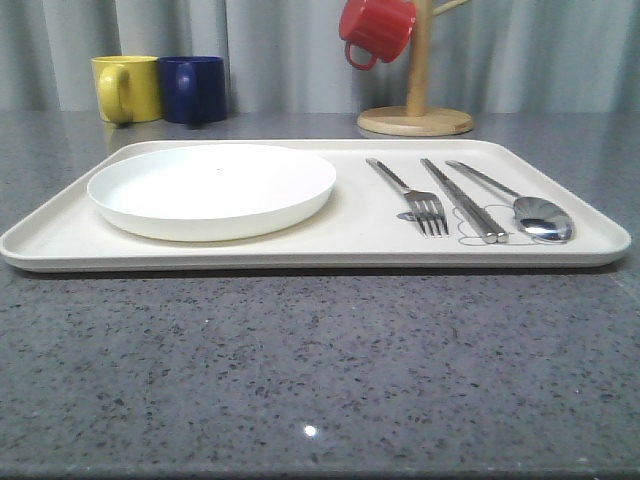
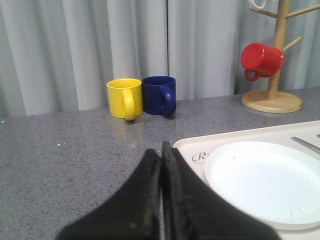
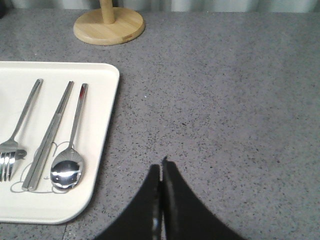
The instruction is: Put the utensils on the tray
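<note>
The tray lies flat on the grey speckled tabletop, long side toward the front edge. The white plate sits on the tray's left half, upright and empty. On the right half lie the fork, the chopsticks and the spoon, side by side in that order toward the tray's right edge, working ends toward the front edge, none touching. The chopsticks lie together as a pair. Left gripper: seen in the left wrist view, fingers pressed together with nothing between them, pointing roughly level toward the back of the table, just off the tray's left rear corner and beside the plate. Right gripper: seen in the right wrist view, fingers likewise closed tip to tip and empty, angled down over bare tabletop to the right of the tray's right edge, near the spoon's bowl but clear of the rim. At the rear edge of the tabletop stand a yellow mug and a blue mug, touching. A red mug hangs on a wooden mug tree behind the tray's right half.
</note>
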